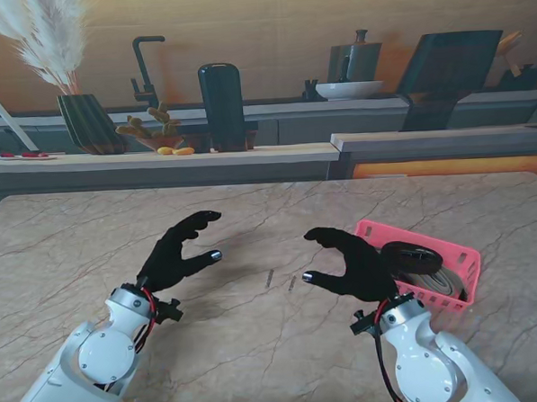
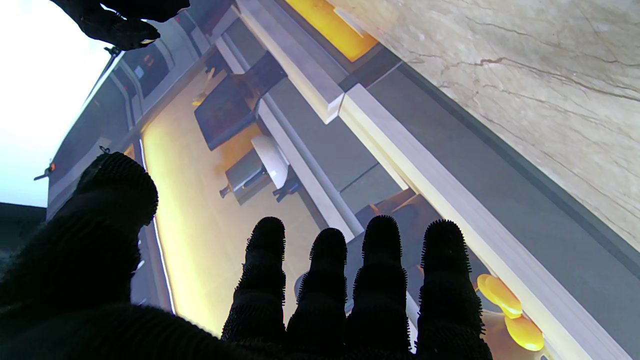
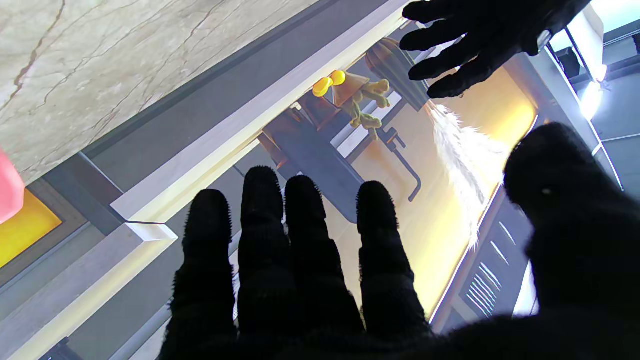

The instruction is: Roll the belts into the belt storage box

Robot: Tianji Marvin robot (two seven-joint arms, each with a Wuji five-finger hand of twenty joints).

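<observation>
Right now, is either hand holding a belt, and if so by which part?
Nothing is held. The left hand and right hand are both open above the table. A rolled belt lies in the pink box.

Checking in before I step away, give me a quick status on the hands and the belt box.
Left hand open, right hand open, both empty. Rolled belts in pink box, right side. Nothing blocking.

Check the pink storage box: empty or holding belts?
Holding belts: the pink box contains a dark rolled belt and a tan one.
</observation>
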